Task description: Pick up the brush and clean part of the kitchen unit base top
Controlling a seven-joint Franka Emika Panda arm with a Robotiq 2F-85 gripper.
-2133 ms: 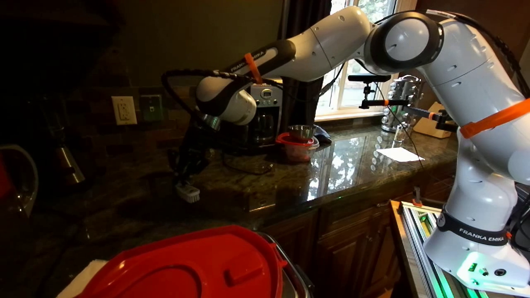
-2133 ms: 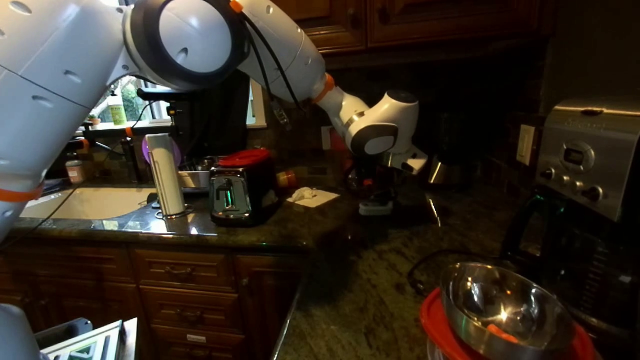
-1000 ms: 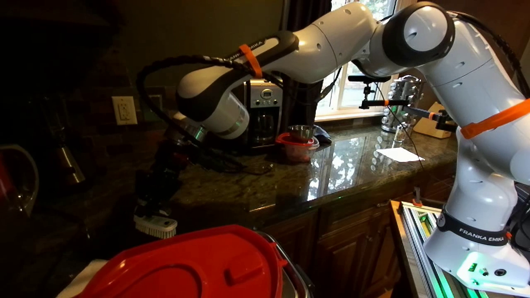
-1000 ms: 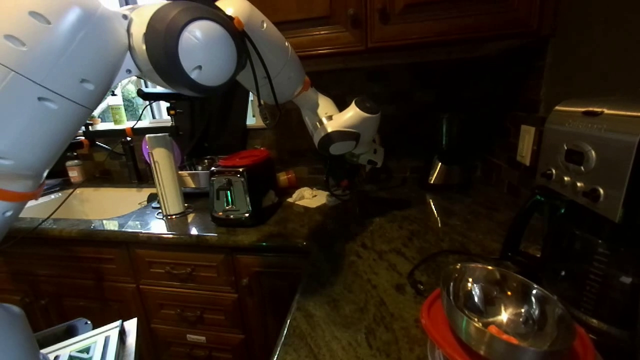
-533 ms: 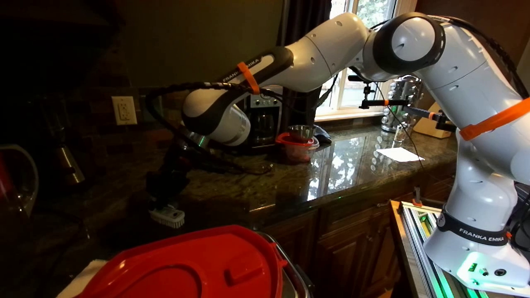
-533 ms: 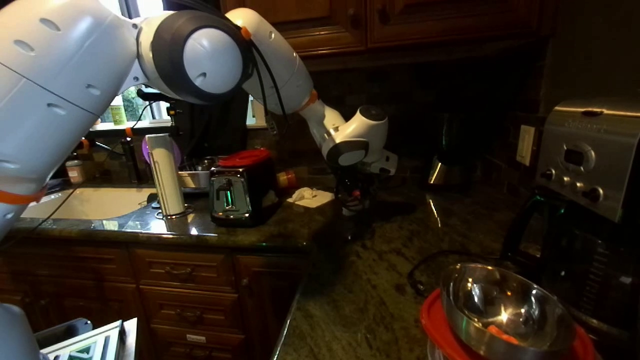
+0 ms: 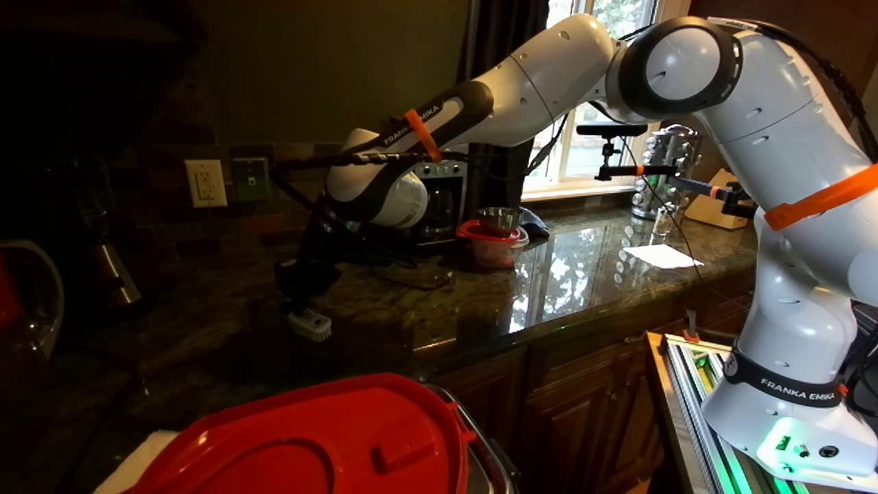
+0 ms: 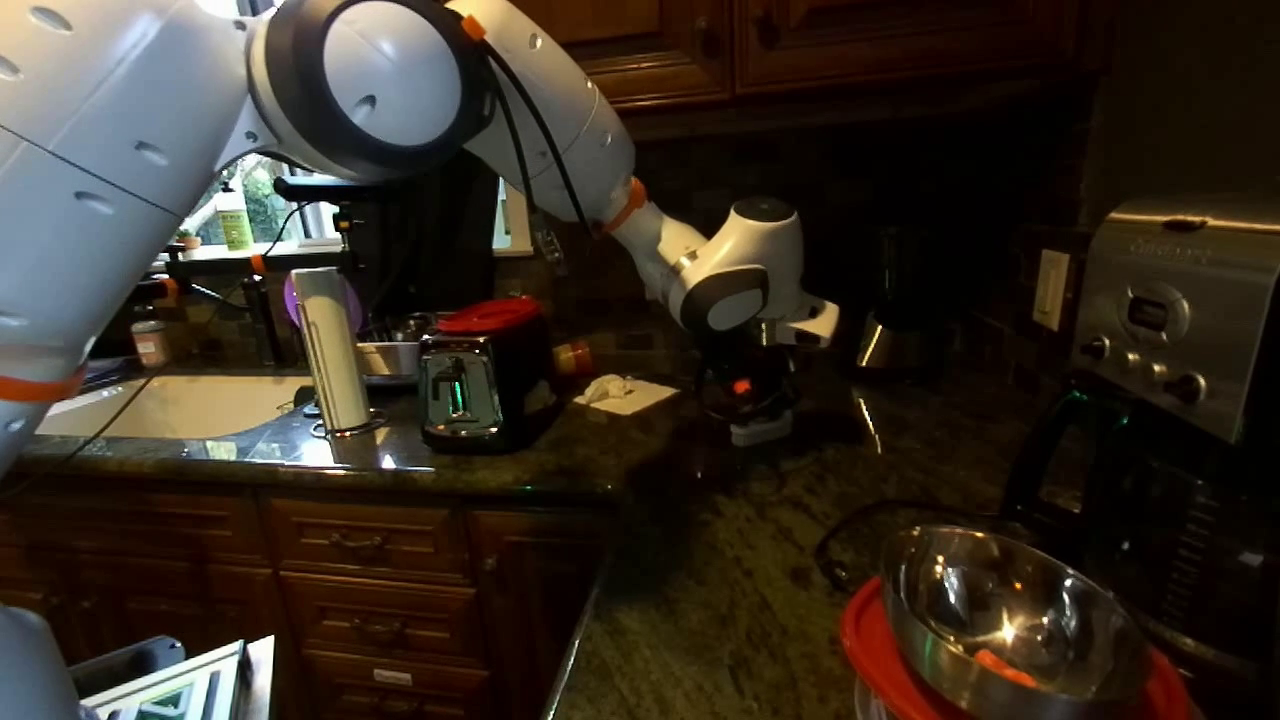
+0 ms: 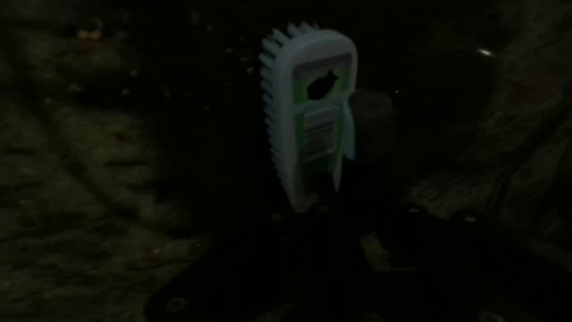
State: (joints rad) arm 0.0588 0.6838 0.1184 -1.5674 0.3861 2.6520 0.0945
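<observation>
The brush [image 9: 308,116] has a pale head with a green label and whitish bristles along its left side in the wrist view. My gripper [image 7: 296,305] is shut on it, one dark fingertip [image 9: 372,120] pressed to the label side; the other finger is lost in the dark. In both exterior views the brush head [image 8: 762,430] hangs low beneath the gripper, over the kitchen unit base top [image 8: 720,590], a dark speckled stone counter. Whether the bristles touch the stone, I cannot tell. Small pale specks and an orange bit [image 9: 89,35] show on the surface.
A black toaster [image 8: 470,400] bears a red lid [image 7: 384,425]. By it lies a white sheet [image 8: 640,397] with crumpled paper. A blender [image 8: 885,340] stands at the back. Towards the coffee maker [image 8: 1180,290] are a cable [image 8: 850,530] and a metal bowl [image 8: 1010,625].
Gripper and brush have swung from beside the red-lidded toaster and white sheet back towards the coffee maker side, retracing an earlier sweep the opposite way. The grip on the brush stays the same.
</observation>
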